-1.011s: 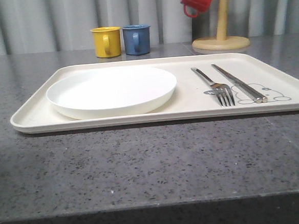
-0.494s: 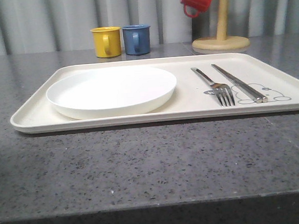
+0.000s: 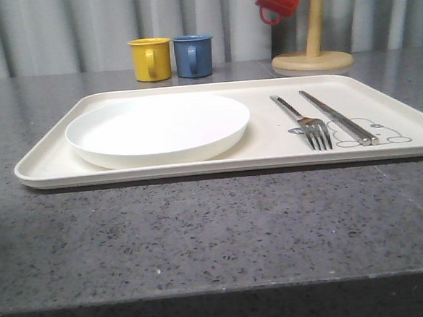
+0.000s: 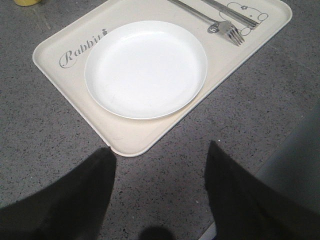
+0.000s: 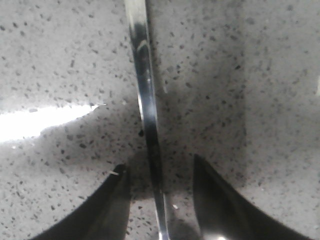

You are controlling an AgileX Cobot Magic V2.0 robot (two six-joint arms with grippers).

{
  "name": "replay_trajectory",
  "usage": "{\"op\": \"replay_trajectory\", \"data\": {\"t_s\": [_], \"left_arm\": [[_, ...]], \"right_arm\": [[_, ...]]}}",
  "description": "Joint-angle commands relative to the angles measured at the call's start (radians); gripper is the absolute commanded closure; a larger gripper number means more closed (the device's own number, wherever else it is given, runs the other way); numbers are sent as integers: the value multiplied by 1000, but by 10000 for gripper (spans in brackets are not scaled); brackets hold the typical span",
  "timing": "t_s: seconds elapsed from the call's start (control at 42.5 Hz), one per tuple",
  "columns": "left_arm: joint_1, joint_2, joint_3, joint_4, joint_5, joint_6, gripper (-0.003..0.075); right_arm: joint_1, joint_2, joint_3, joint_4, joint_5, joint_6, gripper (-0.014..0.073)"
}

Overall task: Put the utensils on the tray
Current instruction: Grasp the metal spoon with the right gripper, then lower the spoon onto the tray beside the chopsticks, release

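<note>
Left gripper (image 4: 160, 200): I see my two dark fingers spread wide with nothing between them, hanging above the grey counter (image 4: 40, 145).
Tray (image 4: 125, 142): it lies ahead of my left fingers, its nearest rounded corner just beyond the gap between them; grey "Rabbit" lettering sits near one rim.
Plate (image 4: 146, 69): round and white, it rests flat inside the tray, straight out past my left fingertips.
Fork (image 3: 305, 123): it lies on the tray beside the plate, at the end far from my left gripper.
Flat bar (image 3: 337, 117): it lies just beside the fork, roughly parallel to it, its end over the drawn bunny.
Right gripper (image 5: 159, 200): my fingers are apart, close above the speckled counter.
Metal handle (image 5: 145, 100): a slim shiny strip runs lengthwise through the gap between my right fingers; I cannot tell whether either finger touches it, or which utensil it is.
</note>
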State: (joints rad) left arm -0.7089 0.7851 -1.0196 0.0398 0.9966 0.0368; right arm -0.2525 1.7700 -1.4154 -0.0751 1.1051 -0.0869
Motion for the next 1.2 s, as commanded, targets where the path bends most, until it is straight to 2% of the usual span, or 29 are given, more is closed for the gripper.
{"op": "replay_trajectory", "data": {"t_s": [0.0, 0.094, 0.188, 0.447, 0.682, 0.847, 1.058, 1.176], "left_arm": [[-6, -5, -23, 2, -62, -10, 332], [-6, -5, -23, 2, -62, -10, 332], [-6, -5, -23, 2, -62, -10, 332], [-6, -5, -23, 2, -62, -10, 332], [-6, -5, -23, 2, -62, -10, 332], [-6, -5, -23, 2, -62, -10, 332], [-6, -5, -23, 2, -62, -10, 332], [-6, -5, -23, 2, -62, -10, 332]], "right_arm": [[-7, -43, -30, -5, -14, -14, 393], [-7, -43, -30, -2, -12, -14, 545], [-7, -44, -30, 22, -9, -14, 620], [26, -90, -30, 86, 10, -22, 624], [197, -190, -33, 156, 5, -24, 624], [321, -183, -33, 212, -12, -15, 624], [354, -132, -33, 365, -90, 14, 623], [354, -96, -33, 384, -131, 14, 622]]}}
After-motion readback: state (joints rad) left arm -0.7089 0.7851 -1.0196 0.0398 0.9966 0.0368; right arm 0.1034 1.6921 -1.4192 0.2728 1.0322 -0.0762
